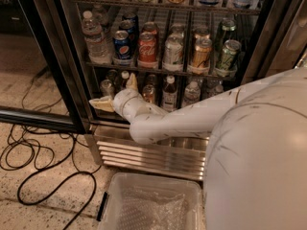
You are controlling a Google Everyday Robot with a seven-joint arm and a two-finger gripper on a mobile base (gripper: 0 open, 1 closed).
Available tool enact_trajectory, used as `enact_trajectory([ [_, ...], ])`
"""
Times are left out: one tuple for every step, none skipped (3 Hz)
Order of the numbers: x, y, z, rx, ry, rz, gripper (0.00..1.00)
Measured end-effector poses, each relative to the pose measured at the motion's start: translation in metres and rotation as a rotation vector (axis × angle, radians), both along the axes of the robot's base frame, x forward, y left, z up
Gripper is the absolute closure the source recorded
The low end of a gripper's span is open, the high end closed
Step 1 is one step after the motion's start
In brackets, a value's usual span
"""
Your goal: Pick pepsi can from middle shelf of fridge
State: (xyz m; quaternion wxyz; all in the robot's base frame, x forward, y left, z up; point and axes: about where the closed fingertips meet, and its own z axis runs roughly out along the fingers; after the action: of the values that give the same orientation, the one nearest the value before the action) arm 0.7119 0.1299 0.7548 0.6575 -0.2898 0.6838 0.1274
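The fridge holds a row of cans on its middle shelf. The claw, fingers apart and empty, hovers below the shelf's left end. The pepsi stands untouched just above, so reach, grip and lift are not yet done.
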Motion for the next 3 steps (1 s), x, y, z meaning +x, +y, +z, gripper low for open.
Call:
enact_trajectory([
  [0.010,0.002,0.007,0.005,-0.064,-0.052,0.00],
  [0.024,0.006,0.015,-0.025,-0.168,-0.172,0.00],
  [0.034,0.001,0.033,-0.020,-0.275,-0.285,0.00],
])
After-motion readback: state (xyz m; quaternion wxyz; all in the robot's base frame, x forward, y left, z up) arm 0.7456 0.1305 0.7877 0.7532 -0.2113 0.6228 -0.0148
